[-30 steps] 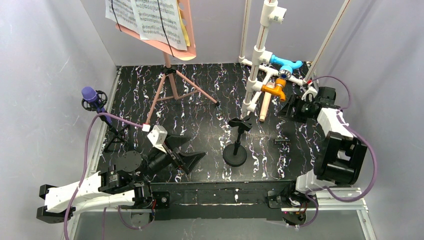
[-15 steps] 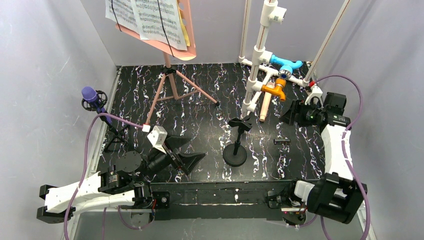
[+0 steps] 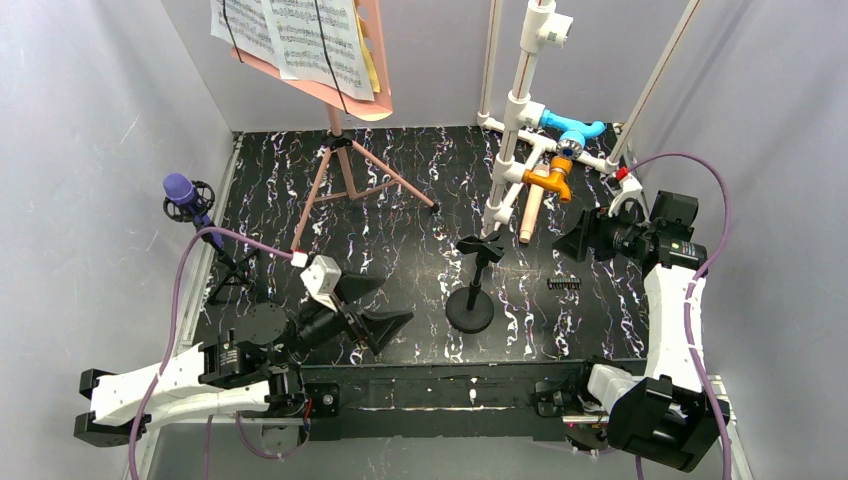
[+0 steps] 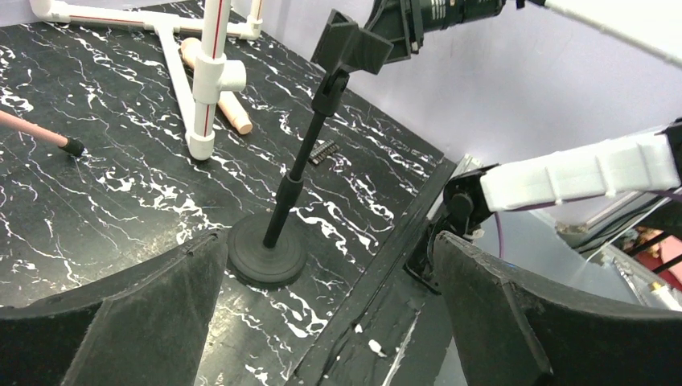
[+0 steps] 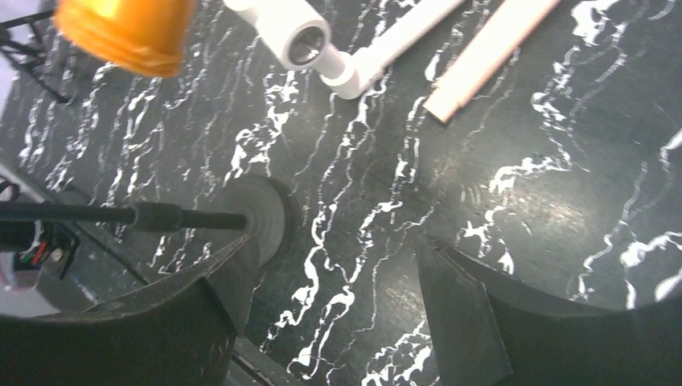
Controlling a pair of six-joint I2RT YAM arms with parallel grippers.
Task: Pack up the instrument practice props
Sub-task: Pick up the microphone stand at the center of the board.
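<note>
The pink perforated sheet-music holder stands on tripod legs at upper left, with printed music pages strapped across it. The purple microphone is perched at the left edge, and the beige cylindrical rod lies flat beside the white pipe frame. A black round-based clip stand stands upright at centre. The left gripper, lower left, has its jaws spread wide and empty, facing that stand. The right gripper, at right, has its jaws parted and holds nothing above the black marbled table.

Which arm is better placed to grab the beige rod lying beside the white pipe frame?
Right. The right gripper hangs with open jaws just beside the beige rod. The left gripper, also open, sits farther off, on the far side of the black round-base stand.
</note>
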